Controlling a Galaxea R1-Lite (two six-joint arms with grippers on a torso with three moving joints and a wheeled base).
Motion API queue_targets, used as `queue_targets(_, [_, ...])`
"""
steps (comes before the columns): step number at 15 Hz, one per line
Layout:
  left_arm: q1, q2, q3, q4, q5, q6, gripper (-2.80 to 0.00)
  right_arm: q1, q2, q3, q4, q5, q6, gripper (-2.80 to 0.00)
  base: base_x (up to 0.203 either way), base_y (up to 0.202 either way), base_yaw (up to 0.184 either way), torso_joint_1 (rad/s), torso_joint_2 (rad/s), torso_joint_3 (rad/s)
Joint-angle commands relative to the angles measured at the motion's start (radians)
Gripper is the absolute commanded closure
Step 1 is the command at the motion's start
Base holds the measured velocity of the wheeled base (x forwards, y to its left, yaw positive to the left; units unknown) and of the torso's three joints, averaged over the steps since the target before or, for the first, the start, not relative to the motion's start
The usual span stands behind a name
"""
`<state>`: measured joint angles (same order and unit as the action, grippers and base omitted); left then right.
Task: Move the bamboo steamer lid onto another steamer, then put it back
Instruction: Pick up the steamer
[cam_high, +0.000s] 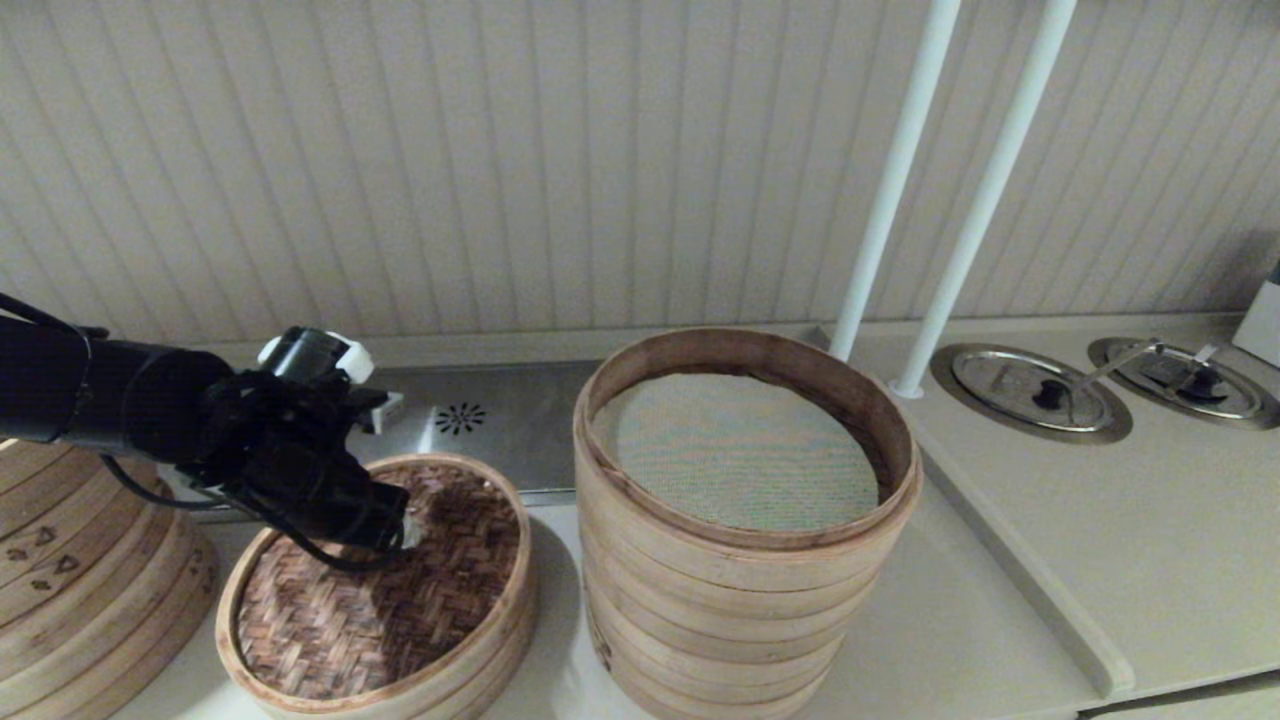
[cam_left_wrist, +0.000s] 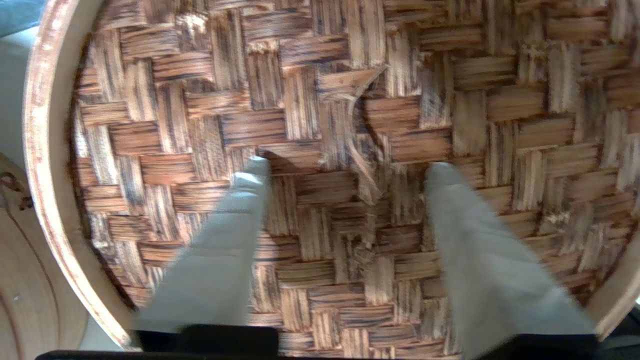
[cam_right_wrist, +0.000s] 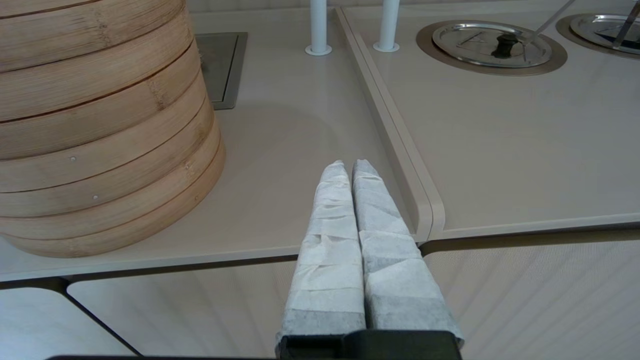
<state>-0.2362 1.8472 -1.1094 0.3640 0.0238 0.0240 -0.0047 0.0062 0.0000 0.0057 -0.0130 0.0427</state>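
Observation:
The bamboo steamer lid (cam_high: 340, 610), dark woven top in a pale hoop rim, lies on a low steamer at the front left of the counter. My left gripper (cam_high: 400, 530) hangs just over its middle, open. In the left wrist view its two wrapped fingers (cam_left_wrist: 225, 250) straddle the lid's small loop handle (cam_left_wrist: 357, 165), which sits between the tips of the gripper (cam_left_wrist: 347, 170). The other steamer (cam_high: 745, 560), a tall stack of pale rings with grey-green mesh inside, stands uncovered to the lid's right. My right gripper (cam_right_wrist: 349, 167) is shut and empty, low by the counter's front edge, beside that stack (cam_right_wrist: 95, 125).
A stack with small triangle marks (cam_high: 80, 570) sits at the far left. Two white poles (cam_high: 940, 190) rise behind the tall stack. Round metal covers (cam_high: 1030, 390) are set into the raised counter at the right. A steel drain plate (cam_high: 490, 420) lies at the back.

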Motion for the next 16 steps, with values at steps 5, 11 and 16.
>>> queue_targets(5, [0.0,0.003,0.031,-0.042,0.001,0.001,0.0,0.0,0.001,0.003,0.0,0.0,0.0,0.0,0.0,0.0,0.0,0.0,0.0,0.0])
queue_targets(11, [0.001,-0.005,0.052,-0.057,0.002,0.001,0.0,0.0,0.001,0.003,0.0,-0.001,0.0,0.0,0.0,0.0,0.0,0.0,0.0,0.0])
queue_targets(16, [0.001,-0.045,0.043,-0.057,0.001,0.001,0.0,0.0,0.001,0.003,0.0,-0.001,0.0,0.0,0.0,0.0,0.0,0.0,0.0,0.0])
